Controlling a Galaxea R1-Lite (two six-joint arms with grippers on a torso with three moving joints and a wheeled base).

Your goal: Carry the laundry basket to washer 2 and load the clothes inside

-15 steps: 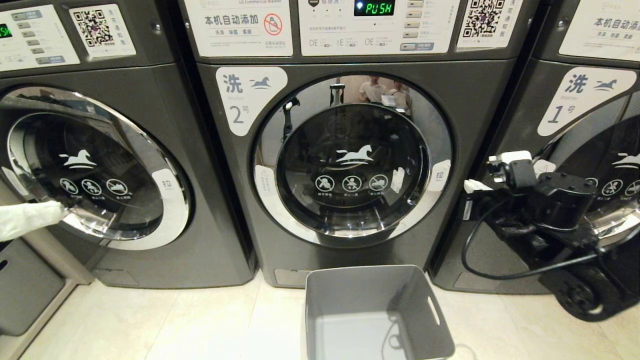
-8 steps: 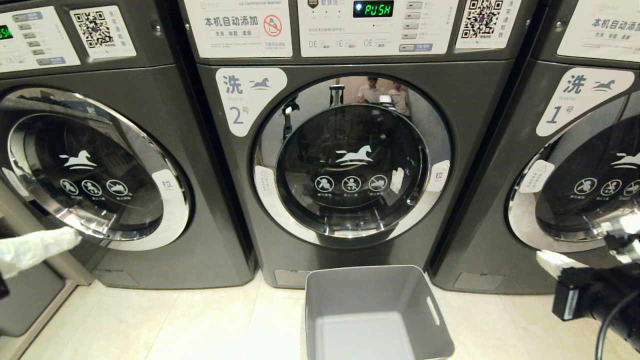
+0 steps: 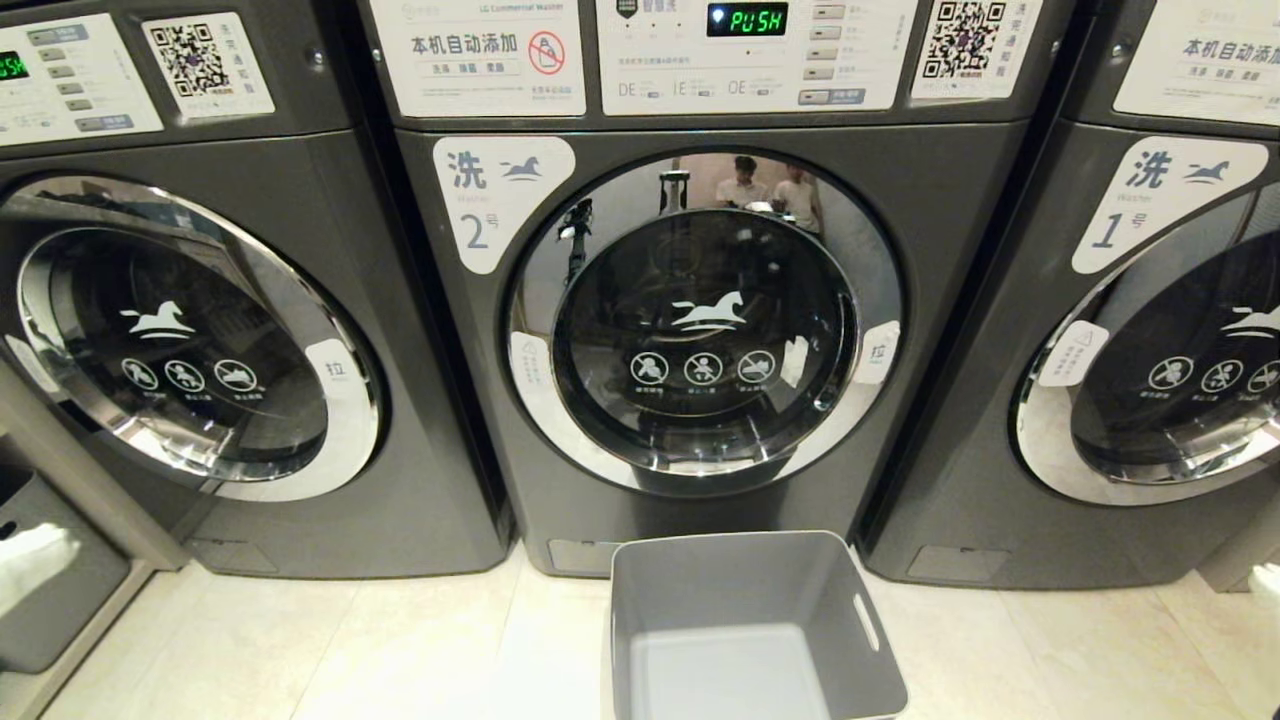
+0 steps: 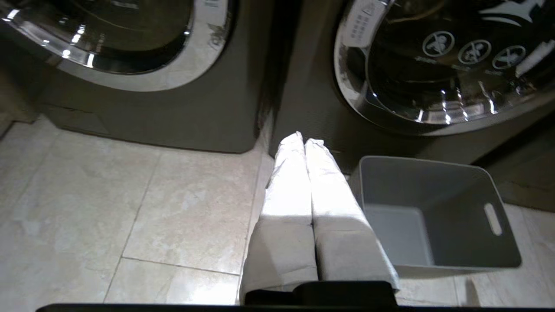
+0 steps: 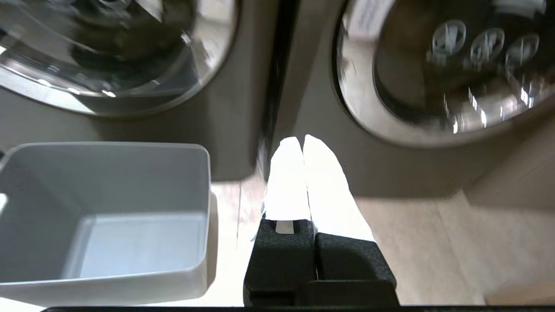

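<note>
**Fingers pressed together on both sides of an empty tub**

The fingers (image 4: 299,173) of the left gripper (image 4: 304,143) are lying pressed flat against each other, holding nothing; the right gripper (image 5: 302,141) is showing the same, its two white pads (image 5: 321,182) meeting tip to tip with no cloth between them. The laundry basket (image 3: 640,600) is sitting on the pale floor tiles (image 3: 350,640) between the two grippers; from the left fingertips it is lying just beside and towards the robot's right, its near wall (image 4: 368,182) close to the white pads; from the right fingertips it is lying towards the robot's left, its rim (image 5: 108,147) a little further off. By that reading the left arm is looking the nearer of the two, though neither is touching the tub. In the head view both grippers are showing only as white slivers at the far edges, the left one (image 3: 30,575) low at the left, the right one (image 3: 1268,580) low at the right.

The basket is standing upright and open, one slot handle (image 4: 492,219) showing on the wall towards the robot's right; no clothes are visible inside it. Beyond the fingertips, washer 2 (image 3: 700,330) is standing directly behind the tub, its round door (image 3: 705,325) looking closed and the display (image 3: 755,18) reading PUSH; the machine marked 1 (image 3: 1160,350) is standing to its right. The coming move is likely depending on that door, which is lying ahead of and above both sets of fingers, closer to the left.
</note>
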